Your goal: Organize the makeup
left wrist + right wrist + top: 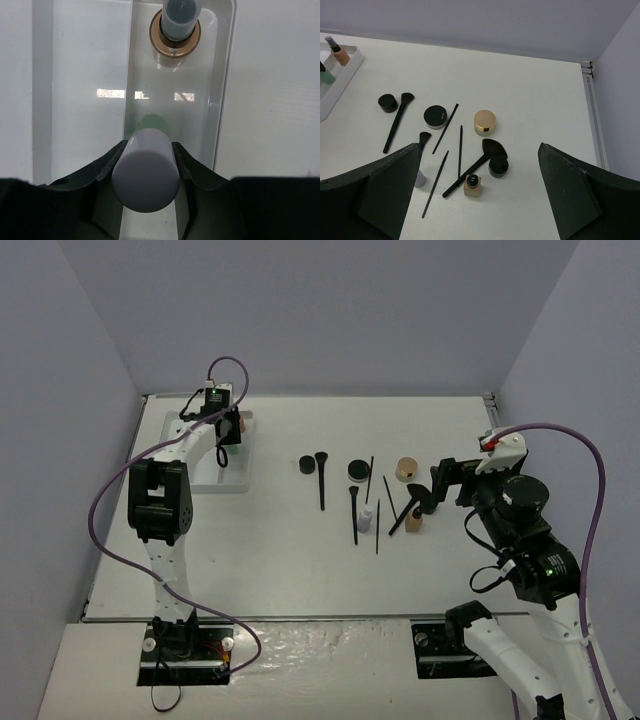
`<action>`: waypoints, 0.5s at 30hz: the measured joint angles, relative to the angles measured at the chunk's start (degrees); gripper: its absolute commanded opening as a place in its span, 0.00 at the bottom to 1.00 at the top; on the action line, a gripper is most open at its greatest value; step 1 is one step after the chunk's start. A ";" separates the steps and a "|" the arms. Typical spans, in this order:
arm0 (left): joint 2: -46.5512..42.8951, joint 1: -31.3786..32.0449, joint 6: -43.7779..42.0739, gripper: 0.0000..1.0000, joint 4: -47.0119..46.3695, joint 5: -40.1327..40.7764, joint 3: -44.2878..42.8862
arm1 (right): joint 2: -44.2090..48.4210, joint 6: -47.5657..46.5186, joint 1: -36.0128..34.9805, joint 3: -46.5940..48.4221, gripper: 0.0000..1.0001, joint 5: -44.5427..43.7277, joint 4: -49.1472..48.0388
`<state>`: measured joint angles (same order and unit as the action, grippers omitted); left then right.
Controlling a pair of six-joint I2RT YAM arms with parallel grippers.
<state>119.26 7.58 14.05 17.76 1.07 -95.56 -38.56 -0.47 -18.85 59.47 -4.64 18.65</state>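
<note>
While the left tool (147,152) stays out of the loose pile, its jaws are clenched on the small green glass bottle with a pale lilac cap (145,180). It holds the bottle upright over the white plastic three-compartment tray (195,478), in the outer compartment on the side nearest the loose makeup. Whether the bottle's base touches the tray floor cannot be told. At the far end of that same compartment stands a slim tan bottle with a grey cap (176,27), upright and apart from the held bottle.

All other makeup lies on the white tabletop (280,570), well to the right of the tray. Nearest the tray are a small round black jar (307,465) and a long black brush (321,478). Farther from the tray come a second round black jar (357,471), thin black pencils (377,527) and a tiny lilac bottle (366,517). Farthest from the tray are a round gold-lidded tan compact (406,469), a black fan brush (405,515) and a square tan bottle with a black cap (413,521).

The right tool (430,490) hangs over that farthest group, jaws spread wide and grasping nothing.
</note>
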 measured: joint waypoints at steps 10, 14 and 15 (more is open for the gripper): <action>1.56 -0.19 -0.33 0.00 -3.88 -1.44 -1.02 | -2.26 -0.69 0.00 0.24 1.00 -1.26 0.00; 2.30 0.02 -0.30 0.09 -4.98 -1.82 -1.18 | -2.26 -0.70 0.00 0.24 1.00 -1.62 -0.04; 2.37 0.17 -0.32 0.13 -5.09 -1.84 -1.19 | -2.26 -0.70 0.00 0.24 1.00 -1.62 -0.04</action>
<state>121.63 7.75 13.72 12.67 -0.77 -96.75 -40.82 -1.17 -18.85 59.70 -6.26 18.61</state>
